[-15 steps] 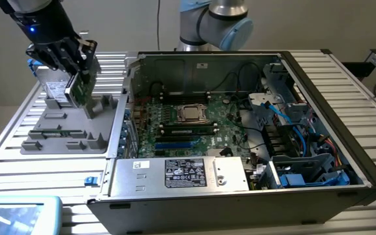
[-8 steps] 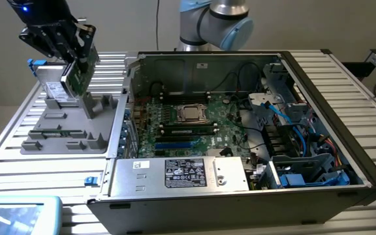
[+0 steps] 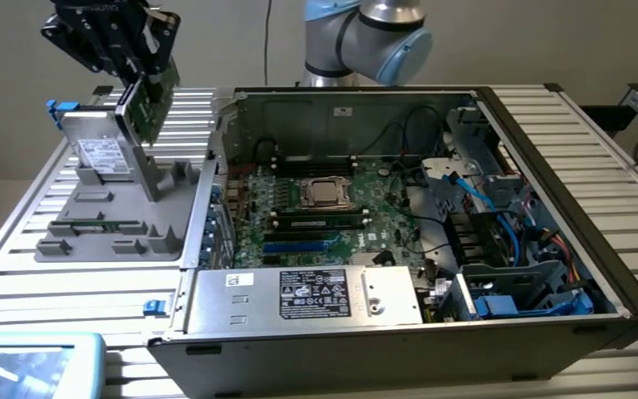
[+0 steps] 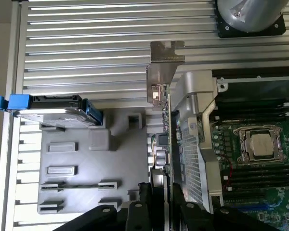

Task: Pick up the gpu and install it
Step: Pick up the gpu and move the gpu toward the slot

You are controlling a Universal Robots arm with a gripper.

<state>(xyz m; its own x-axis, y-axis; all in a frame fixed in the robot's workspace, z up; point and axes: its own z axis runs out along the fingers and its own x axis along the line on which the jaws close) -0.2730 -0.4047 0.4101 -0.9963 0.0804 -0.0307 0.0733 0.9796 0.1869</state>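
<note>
Gripper (image 3: 142, 58) pinching flat green circuit-board gpu (image 3: 147, 104), aloft over grey plastic holder (image 3: 120, 224); carrying step, demanding alignment with blue motherboard slot (image 3: 296, 247).

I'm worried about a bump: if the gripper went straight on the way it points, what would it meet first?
Likely the grey holder tray, by way of the gpu the gripper grips, which hangs above the tray's upright stand. The computer case stands beside it; depth is unclear.
</note>
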